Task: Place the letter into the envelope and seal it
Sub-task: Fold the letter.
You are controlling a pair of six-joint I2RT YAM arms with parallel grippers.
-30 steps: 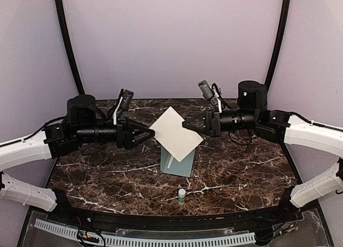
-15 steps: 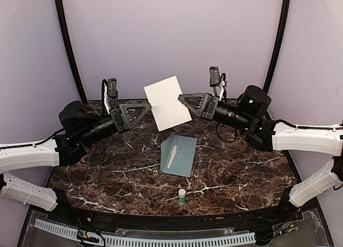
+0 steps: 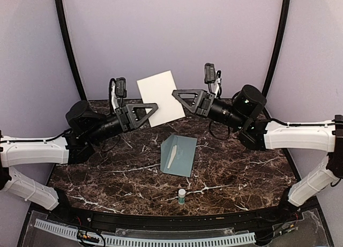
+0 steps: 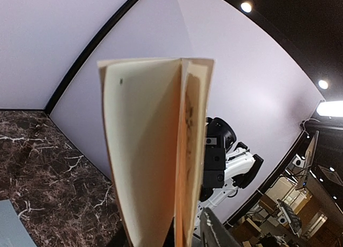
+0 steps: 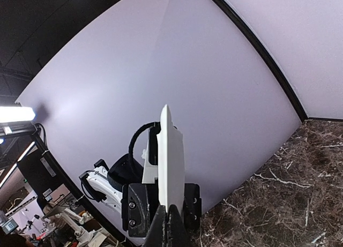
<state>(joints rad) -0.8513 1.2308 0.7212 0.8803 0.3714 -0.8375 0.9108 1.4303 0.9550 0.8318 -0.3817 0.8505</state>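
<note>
Top external: letter (image 3: 161,97) is hanging above and behind envelope (image 3: 179,155) — envelope is lying on desk (image 3: 96,172), long axis near-to-far; right end effector (image 3: 174,92) is clenching letter — left end effector (image 3: 156,104) is flanking it, hold cannot be told.

One envelope (image 3: 179,155), one letter (image 3: 161,97), one glue stick (image 3: 182,195), two grippers: left gripper (image 3: 155,105), right gripper (image 3: 174,93)

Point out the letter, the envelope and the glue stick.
Cream folded paper letter (image 3: 160,97): top view, sheet's centre.
Pale teal paper envelope (image 3: 182,154): top view, body's middle.
Small white glue stick (image 3: 181,196): top view, mid-tube.
</note>
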